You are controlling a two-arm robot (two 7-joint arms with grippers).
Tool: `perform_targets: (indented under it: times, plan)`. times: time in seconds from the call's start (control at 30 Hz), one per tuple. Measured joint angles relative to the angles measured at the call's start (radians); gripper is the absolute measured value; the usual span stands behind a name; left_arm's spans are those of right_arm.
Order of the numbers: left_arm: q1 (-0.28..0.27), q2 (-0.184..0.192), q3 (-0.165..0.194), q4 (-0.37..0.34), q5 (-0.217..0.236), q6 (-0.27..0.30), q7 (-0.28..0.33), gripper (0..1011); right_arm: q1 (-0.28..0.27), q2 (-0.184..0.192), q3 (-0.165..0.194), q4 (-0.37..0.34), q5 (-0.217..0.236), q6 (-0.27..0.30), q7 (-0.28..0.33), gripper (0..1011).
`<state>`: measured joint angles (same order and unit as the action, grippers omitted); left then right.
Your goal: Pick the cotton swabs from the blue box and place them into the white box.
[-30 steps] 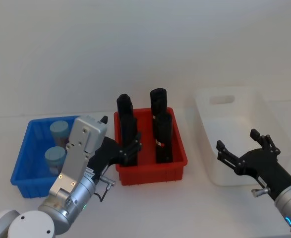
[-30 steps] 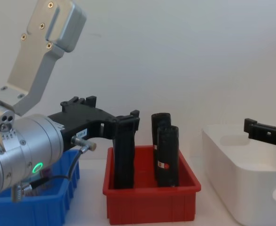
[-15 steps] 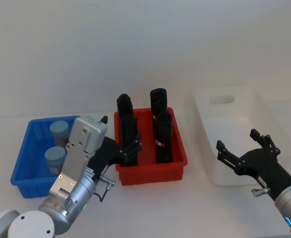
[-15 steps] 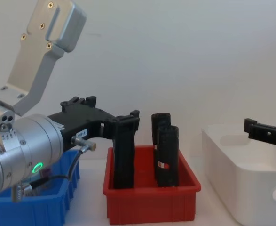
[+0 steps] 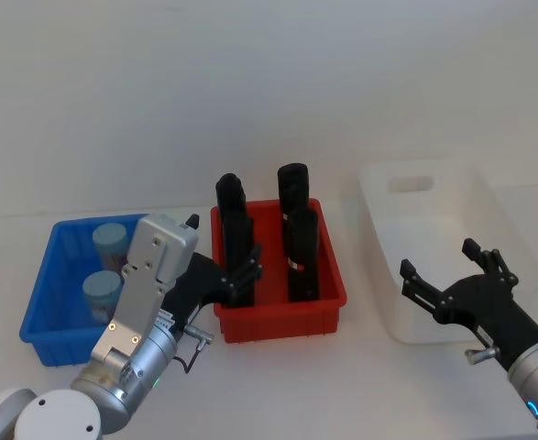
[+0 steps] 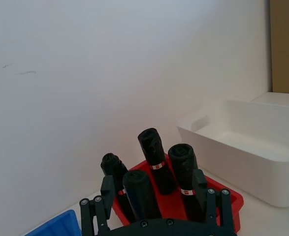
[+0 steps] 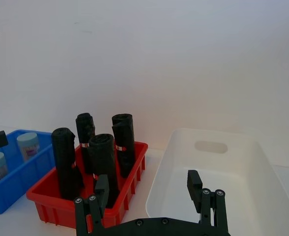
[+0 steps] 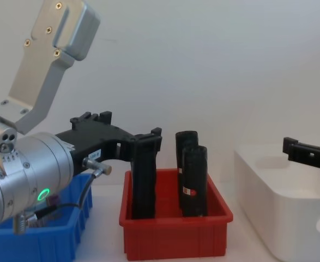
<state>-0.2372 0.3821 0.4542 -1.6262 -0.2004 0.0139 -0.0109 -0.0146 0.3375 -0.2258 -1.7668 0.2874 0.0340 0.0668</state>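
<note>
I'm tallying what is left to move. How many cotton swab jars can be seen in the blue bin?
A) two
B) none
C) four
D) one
A: in the head view the low bright-blue ribbed plastic bin holds two small clear jars with pale blue-grey lids, one farther back and one nearer the front.

- Low bright-blue ribbed bin: moulded plastic with a slight sheen.
- Red bin: I log the same plastic.
- Large white tub: smooth satin plastic.
- Tall black cylinders: wrinkled matt film.
- Small clear jars of cotton swabs: transparent plastic with matt pale lids.
- My left arm's silver link: brushed metal.
</note>
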Motion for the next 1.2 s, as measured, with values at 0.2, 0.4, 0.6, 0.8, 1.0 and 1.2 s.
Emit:
perform_targets:
  times: [0.2,0.4,0.6,0.8,1.0,1.2]
  plan:
    - [0.0,0.0,0.0,0.0,0.0,0.0,0.0,1004,0.0,0.0,0.0,0.0,0.0,0.0,0.0,1002]
    - [0.0,0.0,0.0,0.0,0.0,0.0,0.0,1004,0.0,0.0,0.0,0.0,0.0,0.0,0.0,1002]
    - [0.0,0.0,0.0,0.0,0.0,0.0,0.0,1004,0.0,0.0,0.0,0.0,0.0,0.0,0.0,1002]
    - [0.0,0.0,-0.002,0.001,-0.001,0.001,0.0,1004,0.0,0.0,0.0,0.0,0.0,0.0,0.0,1002]
    - [-0.002,0.011,-0.019,0.014,-0.023,0.019,-0.001,1004,0.0,0.0,0.0,0.0,0.0,0.0,0.0,1002]
    - [-0.002,0.025,-0.038,0.027,-0.052,0.044,0.006,1004,0.0,0.0,0.0,0.0,0.0,0.0,0.0,1002]
